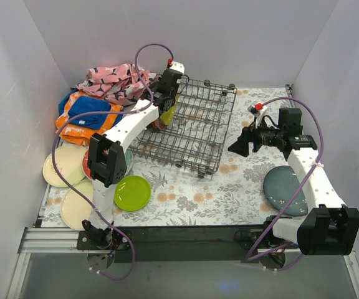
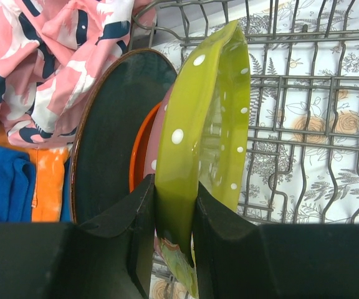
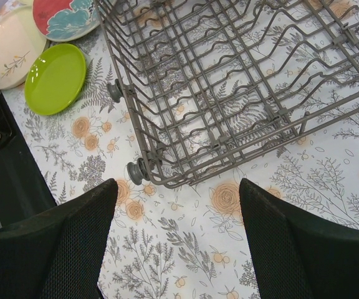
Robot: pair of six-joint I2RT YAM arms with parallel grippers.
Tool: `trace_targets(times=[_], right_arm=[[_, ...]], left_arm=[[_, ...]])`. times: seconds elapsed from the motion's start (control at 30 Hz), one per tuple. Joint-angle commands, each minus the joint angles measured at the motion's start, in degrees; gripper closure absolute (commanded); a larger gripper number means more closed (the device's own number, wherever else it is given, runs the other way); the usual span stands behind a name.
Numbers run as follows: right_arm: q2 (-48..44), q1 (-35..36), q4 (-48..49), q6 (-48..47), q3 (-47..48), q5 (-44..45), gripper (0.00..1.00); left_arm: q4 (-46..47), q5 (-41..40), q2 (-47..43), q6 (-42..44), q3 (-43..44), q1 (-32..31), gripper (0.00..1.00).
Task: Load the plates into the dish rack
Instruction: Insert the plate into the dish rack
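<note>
Left wrist view: lime-green plate [image 2: 204,143] with white dots stands upright in the dish rack [image 2: 304,81], left pincer [image 2: 173,200] clamped on its rim; right pincer [image 3: 178,187] wide apart, empty.

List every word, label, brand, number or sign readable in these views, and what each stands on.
None can be read. The lime green dotted plate in the left gripper, the dish rack, the cloths and the floral table cover carry only patterns, no lettering.
</note>
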Motion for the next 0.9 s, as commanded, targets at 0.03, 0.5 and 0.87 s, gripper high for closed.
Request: trace_targets(times=[0.03, 0.5, 0.87], right_arm=[[-0.2, -0.4, 0.1, -0.6, -0.3, -0.4, 0.16], [-0.5, -0.4, 0.1, -0.7, -1.0, -0.4, 0.16], [-0.7, -0.4, 0.1, -1.1, -1.5, -0.4, 0.16]], left_arm=[[5.1, -1.1, -2.5, -0.6, -1.3, -0.2, 1.00], [6.0, -3.0, -1.9, 0.6, -4.6, -2.0, 1.00], [9.3, -6.6, -3.4, 3.7, -5.2, -2.2, 1.00]])
